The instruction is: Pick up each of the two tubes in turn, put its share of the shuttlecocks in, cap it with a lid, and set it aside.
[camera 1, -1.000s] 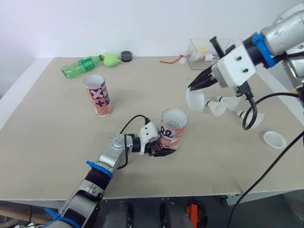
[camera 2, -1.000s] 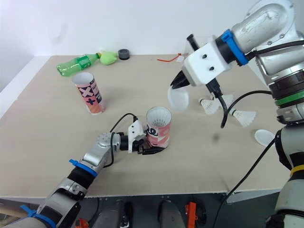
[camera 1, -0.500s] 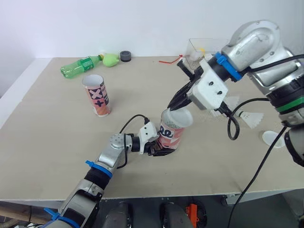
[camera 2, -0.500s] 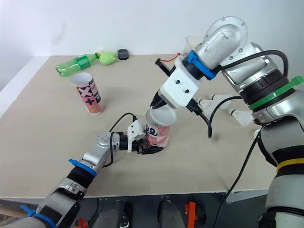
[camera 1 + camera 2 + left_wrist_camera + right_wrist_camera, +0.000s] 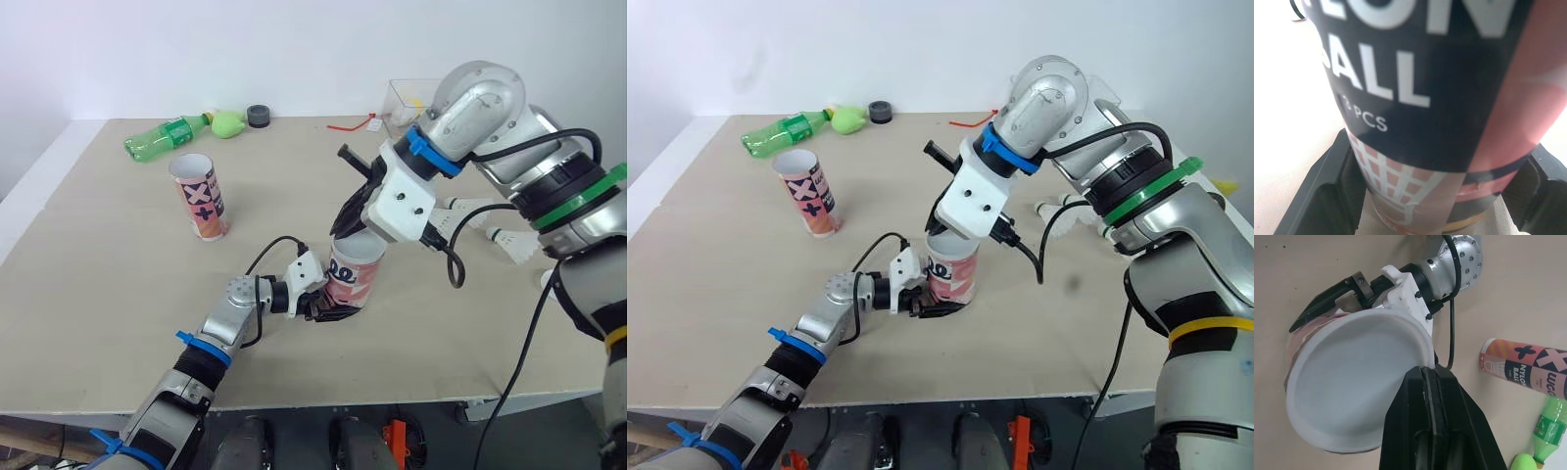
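Held tube: [image 5: 353, 277] upright near the middle of the table [image 5: 98, 294]. We judge it is kept on the surface so that a downward press is borne by the board and not by the arm.

Left gripper: [image 5: 326, 302] clenched on the tube's foot from 9 o'clock, with a black finger [image 5: 1327, 186] on either side of the base. The low grip leaves the mouth free for the other arm and keeps the tube from tipping.

Lid: [image 5: 1356, 382] white, at the tube's mouth and covering it. We cannot tell whether it is fully seated.

Right gripper: [image 5: 1430, 374] pinched on the lid's rim, reaching down from 1 o'clock. Holding by the edge leaves the disc free to meet the rim.

Contents: hidden under the lid, so we cannot count them.

Shuttlecocks: [image 5: 460, 209] three lie loose at 2 to 3 o'clock of the held tube. We take them for the other tube's share.

Second tube: [image 5: 201, 196] upright, open and uncapped at 10 o'clock, well apart.

Green bottle: [image 5: 167, 135] on its side at the far edge, 11 o'clock. No part of the job.

Step in hand: capping the first tube. Setting aside not yet done.

Risk: an off-centre press could cock the lid.
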Controlling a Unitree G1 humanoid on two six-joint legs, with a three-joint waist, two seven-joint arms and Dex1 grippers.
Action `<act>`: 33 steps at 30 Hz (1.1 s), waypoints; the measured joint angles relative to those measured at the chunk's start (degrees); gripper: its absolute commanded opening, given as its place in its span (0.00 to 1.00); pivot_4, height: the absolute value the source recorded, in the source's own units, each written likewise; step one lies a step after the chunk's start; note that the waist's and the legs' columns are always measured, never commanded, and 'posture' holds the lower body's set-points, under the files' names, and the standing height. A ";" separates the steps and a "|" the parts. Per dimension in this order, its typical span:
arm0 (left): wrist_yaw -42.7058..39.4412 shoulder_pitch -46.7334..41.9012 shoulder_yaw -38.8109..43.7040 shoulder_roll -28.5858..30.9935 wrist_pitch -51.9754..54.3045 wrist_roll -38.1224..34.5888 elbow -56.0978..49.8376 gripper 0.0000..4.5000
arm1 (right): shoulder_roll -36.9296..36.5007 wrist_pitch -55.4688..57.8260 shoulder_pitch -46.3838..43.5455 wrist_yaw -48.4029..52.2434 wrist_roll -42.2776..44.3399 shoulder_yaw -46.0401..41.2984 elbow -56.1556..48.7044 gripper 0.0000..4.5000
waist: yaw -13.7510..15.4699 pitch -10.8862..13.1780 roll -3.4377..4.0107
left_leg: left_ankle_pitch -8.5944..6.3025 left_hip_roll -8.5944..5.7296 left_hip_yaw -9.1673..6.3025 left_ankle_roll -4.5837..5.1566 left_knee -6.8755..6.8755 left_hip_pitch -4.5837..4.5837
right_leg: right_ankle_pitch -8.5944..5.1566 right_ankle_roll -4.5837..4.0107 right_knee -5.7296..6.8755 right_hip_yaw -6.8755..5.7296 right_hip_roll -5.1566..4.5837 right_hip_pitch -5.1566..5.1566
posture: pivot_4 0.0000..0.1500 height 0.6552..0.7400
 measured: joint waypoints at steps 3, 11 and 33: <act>0.02 0.02 0.01 0.00 0.01 0.00 0.00 0.69 | 0.07 -0.24 0.05 0.00 0.00 -0.02 0.07 0.01 | 0.00 0.00 0.00 | 0.00 0.00 0.00 0.00 0.00 0.00 | 0.00 0.00 0.00 0.00 0.00 0.00 | 1.00 1.00; 0.10 0.12 0.04 0.01 0.10 0.00 -0.10 0.69 | 0.13 -1.53 0.13 -0.02 -0.97 -0.17 0.21 0.01 | 0.00 -0.01 -0.01 | 0.00 0.01 0.00 0.00 0.00 0.02 | 0.00 -0.01 0.00 0.00 0.00 0.01 | 1.00 1.00; 0.06 0.07 0.04 -0.15 1.18 -0.02 -0.40 0.69 | -0.47 -5.36 -0.04 -0.08 -3.15 -0.24 1.50 0.01 | 0.00 -0.02 -0.02 | 0.00 0.02 0.00 0.00 0.00 0.03 | 0.00 -0.01 0.00 0.01 0.00 0.02 | 1.00 1.00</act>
